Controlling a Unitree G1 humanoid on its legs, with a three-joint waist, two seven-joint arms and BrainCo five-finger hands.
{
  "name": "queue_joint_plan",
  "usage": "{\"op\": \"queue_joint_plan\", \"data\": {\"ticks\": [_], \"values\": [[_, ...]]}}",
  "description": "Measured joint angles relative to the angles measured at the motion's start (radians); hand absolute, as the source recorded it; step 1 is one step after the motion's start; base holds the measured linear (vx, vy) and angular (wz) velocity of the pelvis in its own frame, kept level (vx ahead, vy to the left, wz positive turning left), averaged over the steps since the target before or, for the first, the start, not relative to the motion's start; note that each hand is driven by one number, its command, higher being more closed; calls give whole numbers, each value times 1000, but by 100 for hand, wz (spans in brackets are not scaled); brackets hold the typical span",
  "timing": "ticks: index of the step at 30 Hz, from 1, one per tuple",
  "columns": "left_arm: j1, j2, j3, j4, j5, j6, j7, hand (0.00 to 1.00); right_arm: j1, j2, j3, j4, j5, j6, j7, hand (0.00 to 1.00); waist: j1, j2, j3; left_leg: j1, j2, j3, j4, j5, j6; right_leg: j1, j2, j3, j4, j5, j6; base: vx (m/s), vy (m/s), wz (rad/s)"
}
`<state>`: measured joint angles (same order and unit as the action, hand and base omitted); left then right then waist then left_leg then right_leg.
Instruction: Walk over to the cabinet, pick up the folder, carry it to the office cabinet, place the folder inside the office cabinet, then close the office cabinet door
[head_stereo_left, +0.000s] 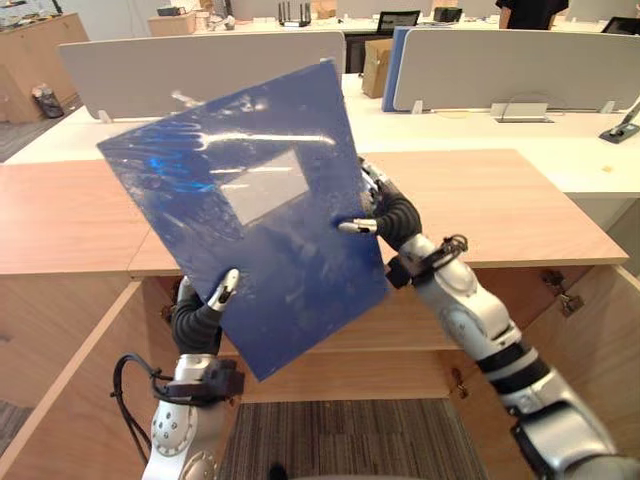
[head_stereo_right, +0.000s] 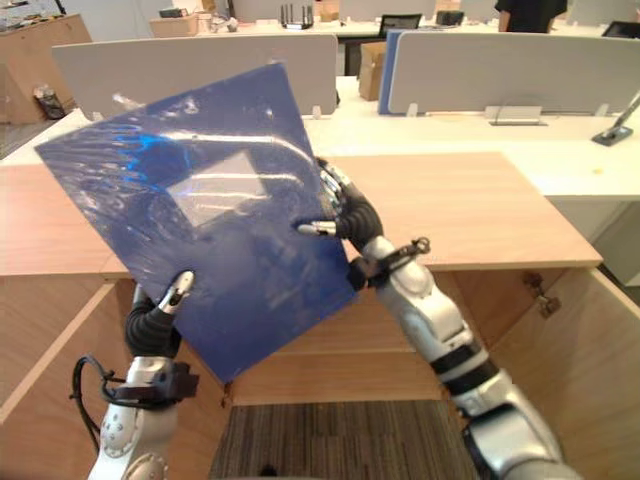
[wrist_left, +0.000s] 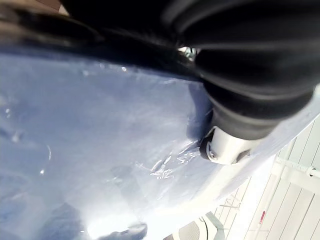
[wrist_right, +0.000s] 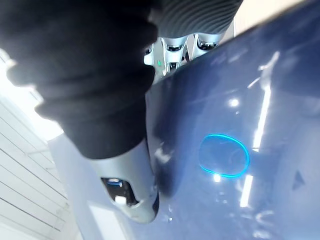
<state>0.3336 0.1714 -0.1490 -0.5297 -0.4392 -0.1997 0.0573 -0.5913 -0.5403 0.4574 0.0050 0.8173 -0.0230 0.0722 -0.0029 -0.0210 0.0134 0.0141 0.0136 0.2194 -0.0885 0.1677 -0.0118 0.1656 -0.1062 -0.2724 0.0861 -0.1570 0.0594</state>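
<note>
Straight ahead, the office cabinet (head_stereo_left: 480, 200): wooden top bare, left door (head_stereo_left: 60, 400) and right door (head_stereo_left: 600, 340) both swung wide, inner shelf (head_stereo_left: 400, 372) exposed below the top. Held up in front of it, above the opening and touching nothing but the 2 hands: the blue folder (head_stereo_left: 260, 230), tilted, 1 corner pointing down toward the gap, pale label (head_stereo_left: 265, 185) facing me. Judging by this, grip being changed before any placing. For a clean insertion: lower the folder below the top's front edge, level it toward flat, lead with the far edge onto the shelf, and pinch with both hands until fully rested there; glossy cover, so probably slippery, hence no early loosening. Right arm (head_stereo_left: 480, 330) reaching up and inward from the lower right, wrist bent back; right hand (head_stereo_left: 395, 220) open at the folder's right edge, thumb across the front, fingers behind. Left hand (head_stereo_left: 195, 320) low at the lower-left edge, pinching, thumb (head_stereo_left: 228, 285) on the front face.
</note>
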Motion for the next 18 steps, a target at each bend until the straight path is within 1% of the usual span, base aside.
{"op": "queue_joint_plan", "data": {"ticks": [3,5,11,12,14,15,18], "values": [[-6,19,-7,0,5,-1,2,100,-70,-59,70,14,69,2,22,0,1,-3,2,-1,-1,-2,0,2,1,0,-1,-2,0,0,0,0,0,0],[-15,44,-9,0,6,-2,6,100,-118,-114,134,33,109,5,40,0,5,-4,3,-1,-1,-3,0,3,0,0,-1,-4,0,0,0,0,0,0],[-27,94,-13,0,6,-18,15,100,-210,-239,248,34,174,20,58,0,9,-6,4,-3,0,-5,0,6,-3,0,1,-9,-2,1,-1,0,0,0],[-38,112,-15,0,6,-22,19,100,-230,-267,274,35,186,22,63,0,10,-6,4,-4,0,-7,0,7,-4,0,2,-11,-3,2,-2,-5,-7,3],[-46,132,-20,0,5,-25,24,100,-251,-292,297,39,198,26,72,0,10,-6,4,-6,1,-9,0,8,-5,0,3,-14,-3,2,-3,-6,-5,4],[-53,142,-23,0,3,-26,26,100,-268,-309,321,46,224,27,79,100,10,-6,4,-8,1,-11,0,9,-5,-1,3,-16,-4,3,-4,-7,-2,4],[-67,172,-27,0,-8,-26,34,100,-290,-337,368,52,271,38,90,100,15,-5,4,-10,2,-13,0,10,-5,-2,3,-18,-5,3,-4,-4,0,2]]}}
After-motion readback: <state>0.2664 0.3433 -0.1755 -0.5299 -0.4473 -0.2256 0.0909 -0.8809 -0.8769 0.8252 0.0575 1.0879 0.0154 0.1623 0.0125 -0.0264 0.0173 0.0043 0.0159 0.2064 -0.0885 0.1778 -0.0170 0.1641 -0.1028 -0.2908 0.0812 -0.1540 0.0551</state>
